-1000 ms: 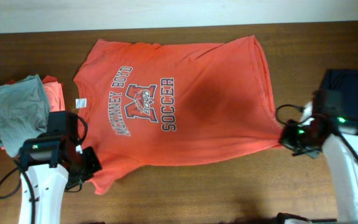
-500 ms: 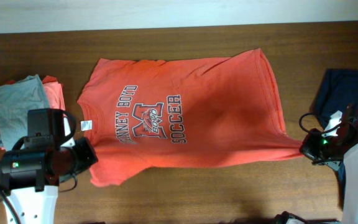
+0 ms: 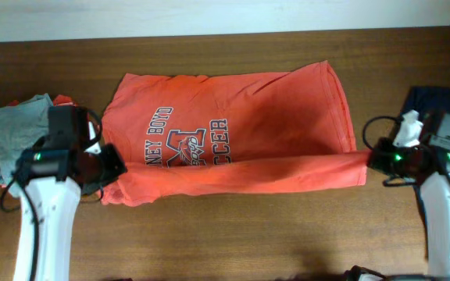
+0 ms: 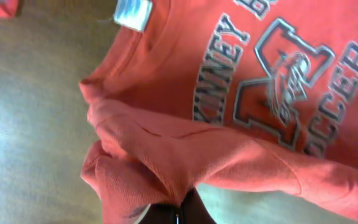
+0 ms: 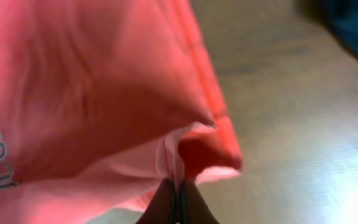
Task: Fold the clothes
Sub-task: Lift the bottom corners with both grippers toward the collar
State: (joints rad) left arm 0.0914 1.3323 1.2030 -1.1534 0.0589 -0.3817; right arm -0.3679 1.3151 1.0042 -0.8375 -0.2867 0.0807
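Wrist views: left tool (image 4: 178,210), right tool (image 5: 179,194) each pinching T-shirt (image 3: 287,117) edge; overhead hides pinch.

Overhead straight down; both wrists close on T-shirt (image 3: 287,117).

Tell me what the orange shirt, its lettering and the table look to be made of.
The shirt: soft matte knit, probably cotton; it bunches into limp folds and shows a stitched hem.
The lettering: flat printed ink, dark with pale outlines, lying flush with the cloth.
The table: brown wood or wood-look laminate with a slight sheen; grain streaks show, but which of the two cannot be told.
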